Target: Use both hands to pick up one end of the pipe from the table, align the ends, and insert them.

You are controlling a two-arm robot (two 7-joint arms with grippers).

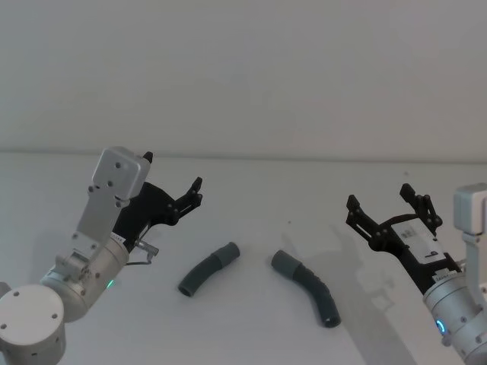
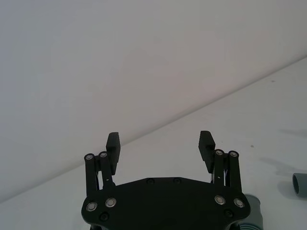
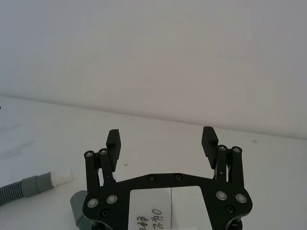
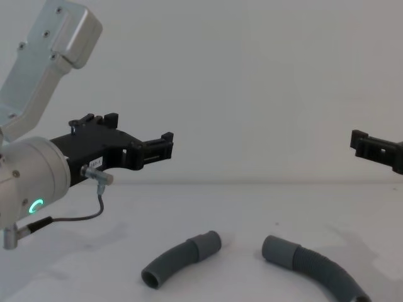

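while both hose pieces are lying on the table [image 1: 259, 205], neither gripper is touching them. the left gripper [image 1: 173, 171] is hanging above the table on the left side, its fingers spread wide and holding nothing. the right gripper [image 1: 379, 196] is hanging above the right side, likewise spread wide and holding nothing. the short hose [image 1: 205, 271] is lying curved between the two grippers, nearer the left one. the longer hose [image 1: 310, 289] is lying just to its right. the short hose cuff [image 1: 227, 252] and the longer hose cuff [image 1: 283, 262] are facing each other across a gap, not touching. in the right wrist view a whitish tip [image 3: 61, 177] is showing on a cuff; i cannot tell which piece it is on.
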